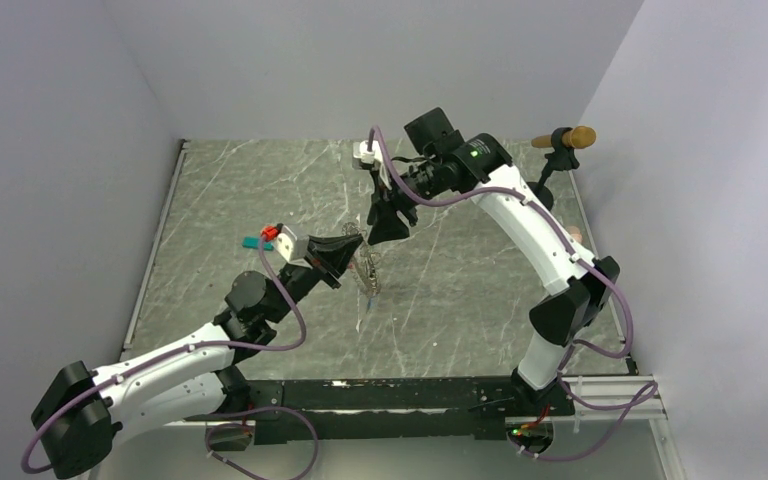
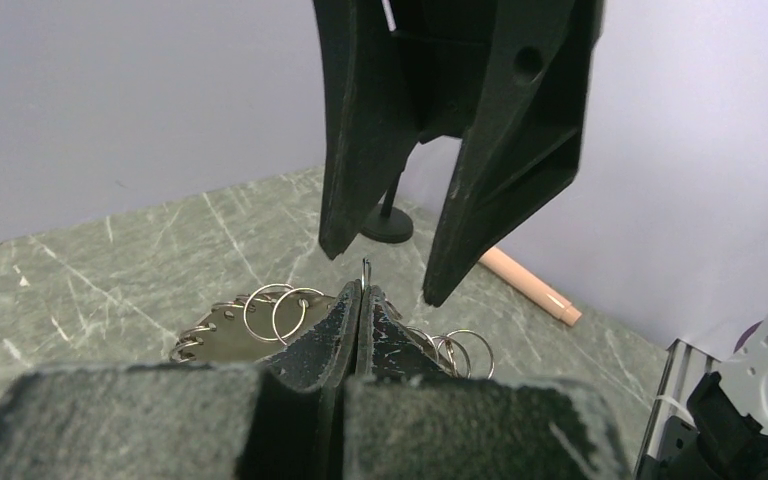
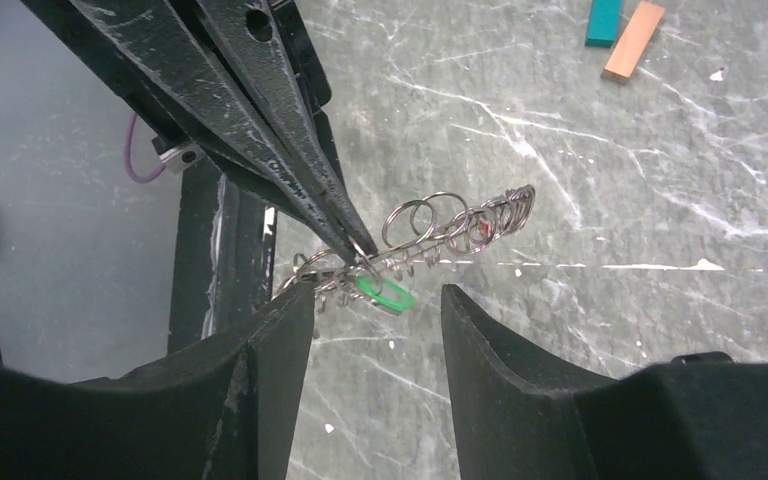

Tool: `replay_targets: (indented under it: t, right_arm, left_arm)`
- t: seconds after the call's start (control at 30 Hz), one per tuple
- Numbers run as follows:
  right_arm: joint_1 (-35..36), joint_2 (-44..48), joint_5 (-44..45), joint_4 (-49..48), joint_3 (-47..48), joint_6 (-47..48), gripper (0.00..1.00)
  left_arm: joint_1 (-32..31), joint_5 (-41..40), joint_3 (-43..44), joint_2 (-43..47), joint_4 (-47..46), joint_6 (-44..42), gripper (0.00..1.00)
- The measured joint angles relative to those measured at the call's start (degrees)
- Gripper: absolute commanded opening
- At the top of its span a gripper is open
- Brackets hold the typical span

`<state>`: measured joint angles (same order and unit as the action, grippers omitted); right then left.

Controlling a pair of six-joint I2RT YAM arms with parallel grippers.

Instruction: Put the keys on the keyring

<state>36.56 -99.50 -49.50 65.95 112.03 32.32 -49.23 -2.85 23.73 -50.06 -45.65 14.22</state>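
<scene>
From above, your left end effector [image 1: 353,258] holds the keyring [image 1: 367,268] on edge over the middle of the surface [image 1: 460,300], well away from every edge. The right end effector [image 1: 388,235] hangs just beside it on the far side.

The left wrist view shows the left end effector [image 2: 360,305] clenched on the thin wire of the keyring [image 2: 222,330], with the right end effector [image 2: 385,272] spread and empty above.

In the right wrist view, the green key [image 3: 382,292] hangs at the keyring [image 3: 460,225], between the released right end effector's [image 3: 375,305] fingers. You can't tell whether it is threaded. A small blue key shows at the keyring in the view from above.
</scene>
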Motion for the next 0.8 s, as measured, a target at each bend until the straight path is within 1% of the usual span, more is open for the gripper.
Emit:
replay_targets:
  t: [0.13, 0.4, 0.53, 0.63, 0.8]
  right_arm:
    - [0.00, 0.87, 0.17, -0.02, 0.00, 0.02, 0.58]
    - [0.22, 2.67, 0.70, -0.98, -0.68, -0.87, 0.57]
    - [0.31, 2.67, 1.51, -1.81, -2.40, -1.29, 0.53]
    - [0.07, 2.67, 1.44, -2.16, -3.54, -1.51, 0.49]
    - [-1.49, 2.67, -0.15, -2.25, -3.78, -1.73, 0.41]
  left_arm:
    - [-0.15, -1.33, 0.07, 0.09, 1.53, -0.33, 0.00]
    - [-0.81, -3.10, 1.25, 0.11, 3.67, -1.36, 0.00]
    - [-0.90, -3.10, 1.42, 0.11, 3.52, -1.51, 0.00]
    - [-0.96, -3.02, 1.42, 0.11, 3.10, -1.57, 0.00]
    - [-0.96, -2.23, 0.66, 0.11, -0.22, -1.70, 0.00]
